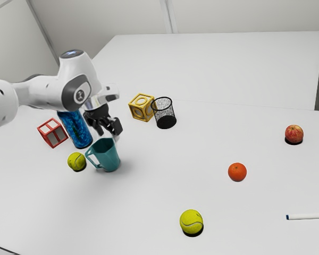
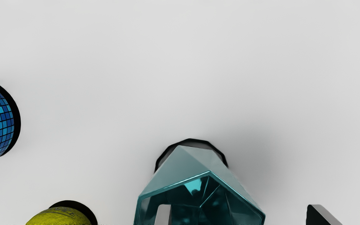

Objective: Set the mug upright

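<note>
Black gripper (image 1: 109,133): fingers (image 2: 163,216) wide apart, one tip overlapping the mug's mouth in wrist view, the other outside the rim. Teal mug (image 1: 107,157) just below — upright on table (image 1: 143,207), handle toward exterior view's left, near tennis ball (image 1: 76,161) and blue cylinder (image 1: 77,130).

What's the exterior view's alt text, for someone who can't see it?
White robot arm with its black two-finger gripper at the rim of an upright, faceted teal mug on a white table. Nearby: blue mosaic-patterned cylinder, yellow-green tennis ball, red cube, yellow cube, black mesh cup. Farther off: another tennis ball, orange, red apple, white marker.
</note>
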### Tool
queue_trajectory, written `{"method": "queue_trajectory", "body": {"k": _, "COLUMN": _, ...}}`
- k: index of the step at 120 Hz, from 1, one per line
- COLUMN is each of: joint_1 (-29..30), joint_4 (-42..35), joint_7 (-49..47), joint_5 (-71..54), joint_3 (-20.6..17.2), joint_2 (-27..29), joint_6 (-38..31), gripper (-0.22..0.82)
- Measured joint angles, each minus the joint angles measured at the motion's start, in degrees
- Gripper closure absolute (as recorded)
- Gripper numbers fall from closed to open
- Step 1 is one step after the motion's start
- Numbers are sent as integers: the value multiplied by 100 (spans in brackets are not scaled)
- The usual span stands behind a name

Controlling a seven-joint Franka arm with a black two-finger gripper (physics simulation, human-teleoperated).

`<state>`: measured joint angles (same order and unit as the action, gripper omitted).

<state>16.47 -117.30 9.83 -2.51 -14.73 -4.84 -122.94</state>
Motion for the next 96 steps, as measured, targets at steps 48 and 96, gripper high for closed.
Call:
{"method": "queue_trajectory", "body": {"k": 48, "joint_1": -524, "joint_4": 2920, "joint_7": -60, "joint_5": 260, "joint_3": 535, "joint_2": -144, "joint_6": 2179, "gripper": 2}}
{"method": "queue_trajectory", "body": {"k": 96, "joint_1": -732, "joint_4": 3822, "joint_7": -102, "joint_5": 317, "joint_3": 656, "joint_2": -479, "joint_6": 3262, "gripper": 0}}
